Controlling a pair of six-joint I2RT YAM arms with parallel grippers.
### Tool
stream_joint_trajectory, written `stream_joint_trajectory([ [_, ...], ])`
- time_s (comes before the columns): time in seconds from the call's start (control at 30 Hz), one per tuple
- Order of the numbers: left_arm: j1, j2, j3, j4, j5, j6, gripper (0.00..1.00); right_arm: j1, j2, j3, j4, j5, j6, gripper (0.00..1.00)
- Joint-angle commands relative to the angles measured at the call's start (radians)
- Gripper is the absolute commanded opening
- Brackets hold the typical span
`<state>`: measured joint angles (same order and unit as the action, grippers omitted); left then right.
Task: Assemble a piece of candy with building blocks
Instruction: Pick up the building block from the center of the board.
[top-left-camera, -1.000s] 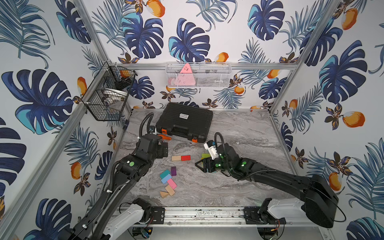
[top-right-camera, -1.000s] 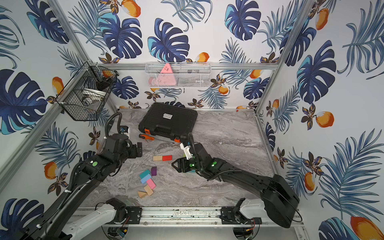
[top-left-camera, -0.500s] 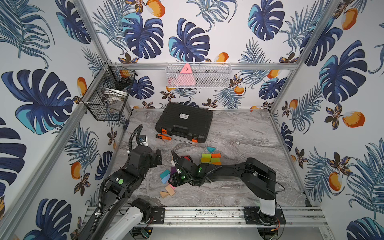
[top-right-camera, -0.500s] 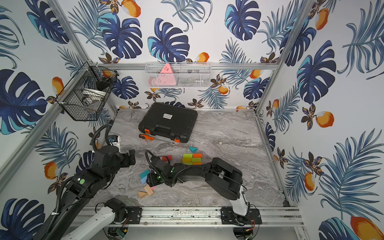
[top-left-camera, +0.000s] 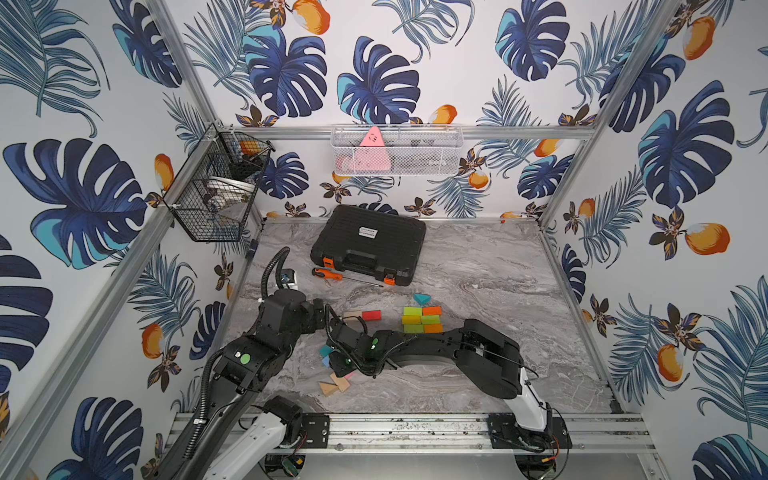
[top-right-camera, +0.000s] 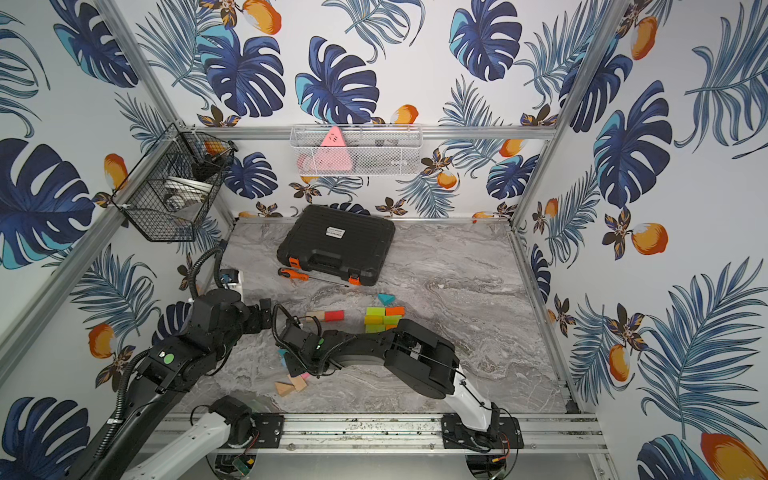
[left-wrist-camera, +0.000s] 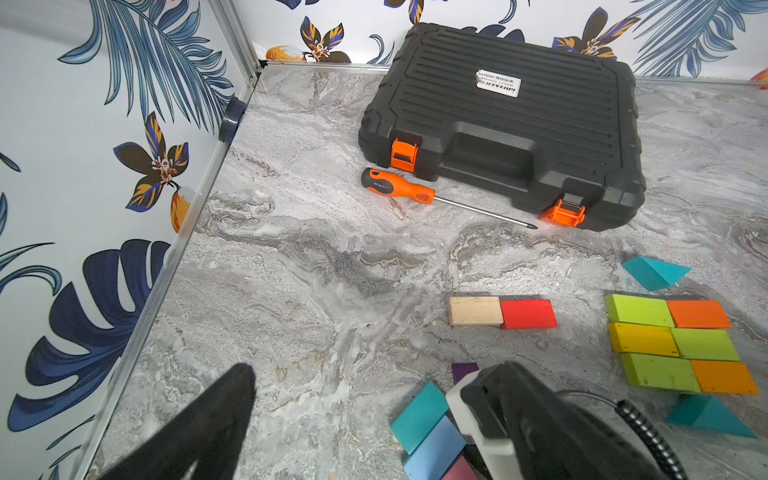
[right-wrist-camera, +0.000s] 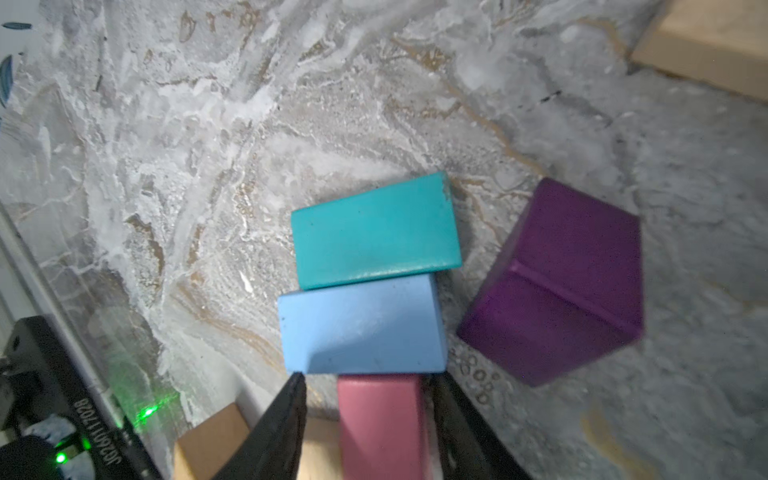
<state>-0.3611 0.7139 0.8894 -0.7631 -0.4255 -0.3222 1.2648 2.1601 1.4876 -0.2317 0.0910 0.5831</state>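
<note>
My right gripper (right-wrist-camera: 368, 380) is low over a row of loose building blocks, its jaws open on either side of a pink block (right-wrist-camera: 380, 428), with a gap showing on one side. Against the pink block lie a light blue block (right-wrist-camera: 361, 328) and a teal block (right-wrist-camera: 374, 237), and a purple block (right-wrist-camera: 557, 282) sits apart. A tight grid of green, yellow and orange blocks (top-left-camera: 422, 320) has a teal wedge (top-left-camera: 422, 298) behind it. A plain wood and a red block (top-left-camera: 361, 316) lie end to end. My left gripper (top-left-camera: 320, 318) hangs wide open and empty.
A black tool case (top-left-camera: 370, 245) lies at the back, with an orange-handled screwdriver (top-left-camera: 328, 273) in front of it. Plain wooden wedges (top-left-camera: 334, 384) lie near the front rail. Wire baskets (top-left-camera: 216, 195) hang on the walls. The right arm (top-left-camera: 457, 349) stretches low across the front.
The right arm swung left from the block grid to the loose blocks and its jaws narrowed round the pink block. The left arm drew back a little toward the front.
</note>
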Motion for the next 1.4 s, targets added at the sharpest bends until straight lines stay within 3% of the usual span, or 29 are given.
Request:
stream_joint_trajectory([
  [0.0,0.001,0.003,0.001,0.013,0.008,-0.015,0.97,0.005,0.009,-0.004,-0.18,0.074,-0.04,0.46],
  [0.13,0.001,0.013,0.004,0.01,0.009,-0.015,0.96,0.013,0.011,-0.011,-0.205,0.084,-0.074,0.41],
  [0.47,0.002,0.019,0.002,0.006,0.007,-0.017,0.96,0.027,-0.032,-0.07,-0.277,0.185,-0.146,0.41],
  [0.67,0.0,0.023,0.006,0.003,0.008,-0.029,0.97,0.028,-0.131,-0.212,-0.171,0.125,-0.243,0.44],
  [0.83,0.001,0.025,0.006,0.005,0.005,-0.029,0.97,0.025,-0.153,-0.205,-0.179,0.132,-0.292,0.44],
  [1.07,0.001,0.013,0.005,0.003,-0.01,-0.027,0.97,-0.005,-0.165,-0.215,-0.117,0.065,-0.341,0.3],
  [1.37,0.001,0.013,0.007,0.004,-0.024,-0.026,0.97,-0.162,-0.249,-0.256,-0.022,-0.122,-0.523,0.16],
])
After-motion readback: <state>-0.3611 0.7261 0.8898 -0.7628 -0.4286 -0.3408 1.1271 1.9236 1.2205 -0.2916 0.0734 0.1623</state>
